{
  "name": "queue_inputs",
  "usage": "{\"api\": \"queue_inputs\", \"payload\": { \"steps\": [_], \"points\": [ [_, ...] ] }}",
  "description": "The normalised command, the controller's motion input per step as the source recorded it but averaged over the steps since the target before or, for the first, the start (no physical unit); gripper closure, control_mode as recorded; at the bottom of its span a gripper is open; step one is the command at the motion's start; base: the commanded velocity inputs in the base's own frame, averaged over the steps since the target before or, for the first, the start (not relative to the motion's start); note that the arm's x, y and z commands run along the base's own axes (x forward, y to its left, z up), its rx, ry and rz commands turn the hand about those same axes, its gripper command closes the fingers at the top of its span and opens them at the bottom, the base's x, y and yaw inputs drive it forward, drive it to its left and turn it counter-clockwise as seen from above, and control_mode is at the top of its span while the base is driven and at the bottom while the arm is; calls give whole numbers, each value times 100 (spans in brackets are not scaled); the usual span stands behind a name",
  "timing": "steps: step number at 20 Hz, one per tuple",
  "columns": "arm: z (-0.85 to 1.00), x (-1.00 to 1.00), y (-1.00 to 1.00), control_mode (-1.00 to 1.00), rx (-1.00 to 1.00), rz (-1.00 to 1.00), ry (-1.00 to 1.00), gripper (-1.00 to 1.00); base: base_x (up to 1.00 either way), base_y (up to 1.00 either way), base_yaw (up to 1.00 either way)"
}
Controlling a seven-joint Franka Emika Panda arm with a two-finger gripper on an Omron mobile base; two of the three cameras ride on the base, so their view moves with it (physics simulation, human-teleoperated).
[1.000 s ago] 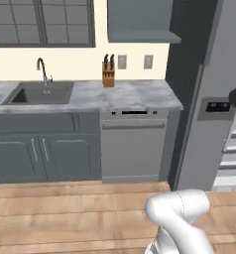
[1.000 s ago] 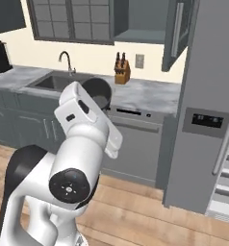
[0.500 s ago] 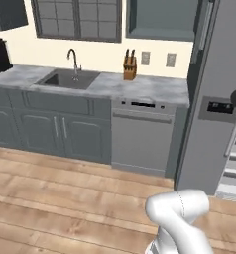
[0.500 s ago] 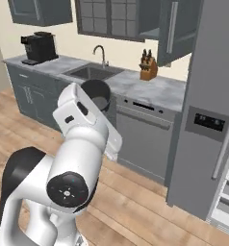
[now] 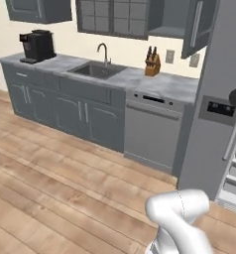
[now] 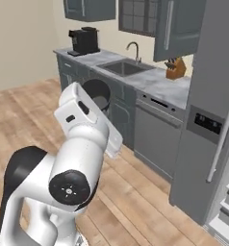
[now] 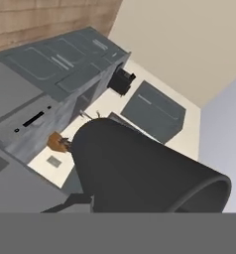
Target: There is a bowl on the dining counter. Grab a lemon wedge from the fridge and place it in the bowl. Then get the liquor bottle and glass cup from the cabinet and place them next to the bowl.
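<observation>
The small dark grey tapered glass cup (image 7: 140,171) sits clamped in the two-finger gripper (image 7: 85,201), lying across the hand view with its open rim toward the lower right; in the right base view the same dark tumbler (image 6: 97,95) shows tucked behind the white arm's upper link, held well above the wooden floor. The jaws stand closed on the cup's wall, not together. Around the robot lie the grey marble worktop with its sink (image 5: 97,69), the black coffee machine (image 5: 37,45), the wooden knife block (image 5: 152,64), the grey dishwasher front (image 5: 152,129) and the tall grey fridge with its dark dispenser panel (image 6: 205,124). The dining counter and the bowl are nowhere in these pictures, so the step in hand looks like the carry of the cup toward them. The next move calls for driving on until the island comes up, keeping the grip firm, then lowering the cup upright just beside the bowl.
</observation>
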Motion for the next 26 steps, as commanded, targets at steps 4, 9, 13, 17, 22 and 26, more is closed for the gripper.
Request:
{"api": "queue_inputs", "payload": {
  "steps": [4, 9, 13, 17, 22, 26],
  "points": [
    [0, 0, 0, 100, 0, 0, 0, 100, -100, -72, 35],
    [0, 0, 0, 100, 0, 0, 0, 100, -100, -21, 21],
    [0, 0, 0, 100, 0, 0, 0, 100, -100, 0, 24],
    [0, 0, 0, 100, 0, 0, 0, 100, -100, 33, 19],
    [0, 0, 0, 100, 0, 0, 0, 100, -97, 91, 5],
    [0, 0, 0, 100, 0, 0, 0, 100, -82, 100, 0]
  ]
}}
